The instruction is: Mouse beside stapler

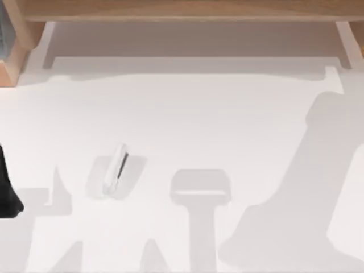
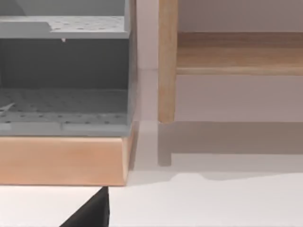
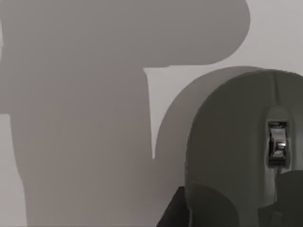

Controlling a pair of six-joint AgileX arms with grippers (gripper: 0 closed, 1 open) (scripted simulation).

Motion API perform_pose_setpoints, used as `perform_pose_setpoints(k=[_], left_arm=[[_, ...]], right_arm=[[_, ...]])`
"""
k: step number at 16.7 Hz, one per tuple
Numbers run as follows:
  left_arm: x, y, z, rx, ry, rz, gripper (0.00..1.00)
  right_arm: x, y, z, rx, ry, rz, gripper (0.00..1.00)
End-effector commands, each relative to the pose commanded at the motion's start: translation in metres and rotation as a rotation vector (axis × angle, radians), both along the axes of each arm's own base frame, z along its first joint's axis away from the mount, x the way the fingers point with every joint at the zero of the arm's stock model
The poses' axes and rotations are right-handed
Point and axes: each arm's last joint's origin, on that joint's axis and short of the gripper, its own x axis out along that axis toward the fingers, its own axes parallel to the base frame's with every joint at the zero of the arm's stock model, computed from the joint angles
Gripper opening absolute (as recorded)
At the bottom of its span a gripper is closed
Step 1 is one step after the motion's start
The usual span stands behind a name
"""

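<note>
Mouse [image 3: 236,146] close under right wrist camera, dark jaw parts at its near end; whether clamped on it, cannot tell. Smooth rounded shell, likely light, rigid, slippery: grip across flanks, clear of scroll wheel [image 3: 277,144]. Stapler [image 1: 116,169] on white desk [image 1: 227,119]. Left arm [image 1: 7,187] parked well left of stapler.

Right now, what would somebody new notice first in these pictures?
Probably the mouse, dark grey-green with a shiny scroll wheel, big and close in the right wrist view. Next the white stapler, lying alone on the white table, left of centre in the top view. Wooden shelving runs along the far edge.
</note>
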Motion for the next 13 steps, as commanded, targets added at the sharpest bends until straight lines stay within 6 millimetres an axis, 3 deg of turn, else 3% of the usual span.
perform_pose_setpoints(k=[4, 6, 10, 13], left_arm=[[0.000, 0.000, 0.000, 0.000, 0.000, 0.000, 1.00], [0.000, 0.000, 0.000, 0.000, 0.000, 0.000, 1.00], [0.000, 0.000, 0.000, 0.000, 0.000, 0.000, 1.00], [0.000, 0.000, 0.000, 0.000, 0.000, 0.000, 1.00]], right_arm=[[-0.001, -0.001, 0.001, 0.000, -0.001, -0.004, 0.00], [-0.003, -0.003, 0.011, -0.006, -0.011, -0.011, 0.00], [-0.017, -0.002, 0.052, -0.026, -0.039, -0.035, 0.00], [-0.026, 0.014, 0.092, -0.048, -0.087, -0.047, 0.00]])
